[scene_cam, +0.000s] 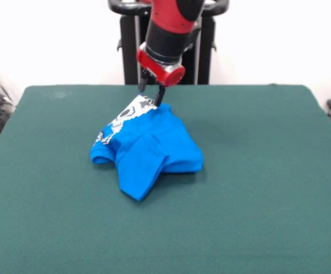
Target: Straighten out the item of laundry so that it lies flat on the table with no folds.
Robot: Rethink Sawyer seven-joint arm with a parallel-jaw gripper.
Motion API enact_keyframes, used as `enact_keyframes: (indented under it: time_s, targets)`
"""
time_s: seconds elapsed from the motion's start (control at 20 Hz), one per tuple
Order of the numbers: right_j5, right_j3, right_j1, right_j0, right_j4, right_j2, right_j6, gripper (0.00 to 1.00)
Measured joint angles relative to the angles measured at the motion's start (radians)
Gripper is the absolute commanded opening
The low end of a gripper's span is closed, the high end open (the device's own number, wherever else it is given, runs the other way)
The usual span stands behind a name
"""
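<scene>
On table (256, 188), crumpled T-shirt (148, 151), tool (151, 91) wide open, touching its top edge

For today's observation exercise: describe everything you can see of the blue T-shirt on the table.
The blue T-shirt is a small bright blue garment of soft cloth, crumpled into a raised heap with folds, not flat. A white-and-dark printed patch shows at its upper left side. One corner points toward the camera, and a rolled edge sits at the left. It lies near the middle of the green table. The robot's tool is right at its far top edge; it is open, not gripping the cloth.
</scene>
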Motion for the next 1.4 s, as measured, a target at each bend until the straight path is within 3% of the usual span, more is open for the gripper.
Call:
enact_keyframes:
  time_s: [0.2, 0.5, 0.9, 1.4]
  targets:
    - [0.056, -0.025, -0.017, -0.002, 0.000, 0.003, 0.000, 1.00]
    - [0.024, -0.085, 0.006, 0.039, 0.000, -0.004, 0.000, 1.00]
    - [-0.113, -0.202, 0.113, 0.121, 0.011, -0.015, 0.000, 1.00]
    - [-0.135, -0.317, 0.254, 0.200, 0.009, -0.102, 0.000, 1.00]
